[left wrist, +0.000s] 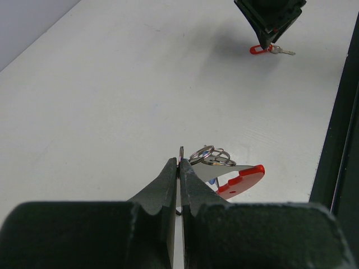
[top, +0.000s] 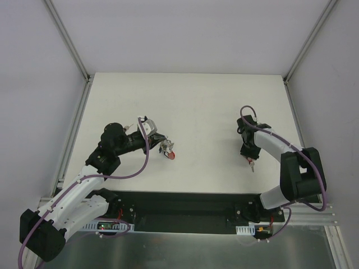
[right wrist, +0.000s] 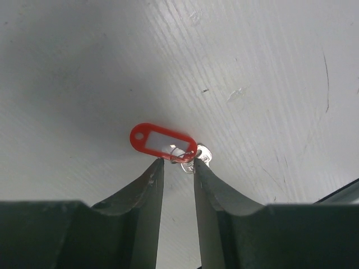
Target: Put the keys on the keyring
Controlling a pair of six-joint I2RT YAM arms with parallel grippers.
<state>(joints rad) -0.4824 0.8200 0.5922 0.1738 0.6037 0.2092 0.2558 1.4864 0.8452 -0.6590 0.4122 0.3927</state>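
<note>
On my left, my left gripper (left wrist: 180, 162) is closed tight, its two fingers pressed together on a thin loop of the keyring (left wrist: 212, 156). The rest of the keyring's silver rings bunch just to the right of my fingertips, and the red clip (left wrist: 242, 179) sticks out beyond them, high over the white table (top: 196, 101). From above, this hand sits left of the table's middle, pointing right, with the keyring at its tip. Well apart from it, on the right side of the table, my right gripper (right wrist: 177, 162) points down at the red-tagged key (right wrist: 162, 140). Its jaws stand narrow, closed in on the small silver ring where the tag joins the key. The red tag with its white label lies just past my fingertips, angled to the left, and a bit of the silver metal shows beside my right finger (right wrist: 208, 185). In my left wrist view the key's silver blade pokes out to the right from under that gripper, close to the table surface.
</note>
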